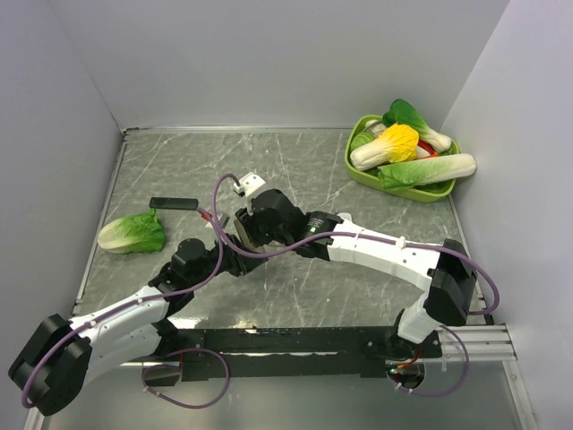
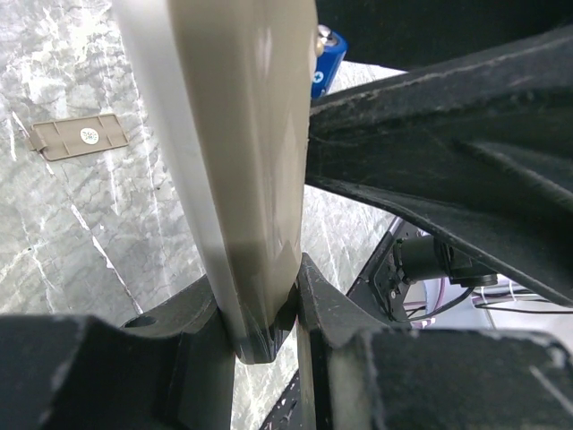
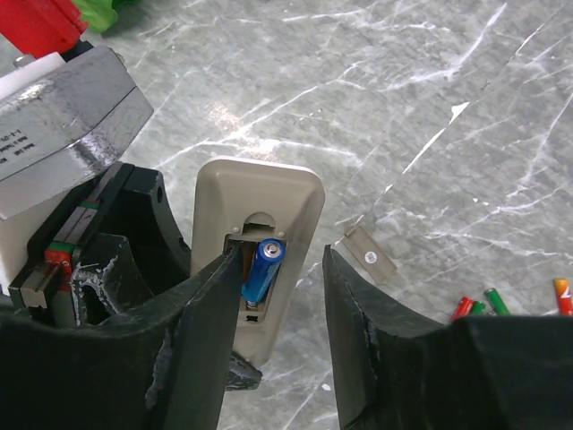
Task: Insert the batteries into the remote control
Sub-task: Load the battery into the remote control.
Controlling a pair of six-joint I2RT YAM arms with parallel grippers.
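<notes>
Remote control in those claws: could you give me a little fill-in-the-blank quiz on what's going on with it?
1. The battery resting in the remote control is ___ in colour.
2. The left gripper is shut on the remote, while the right gripper stands ___ around it.
3. The battery cover has been taken ___ and lies on the table.
Missing words: blue, open, off.
</notes>
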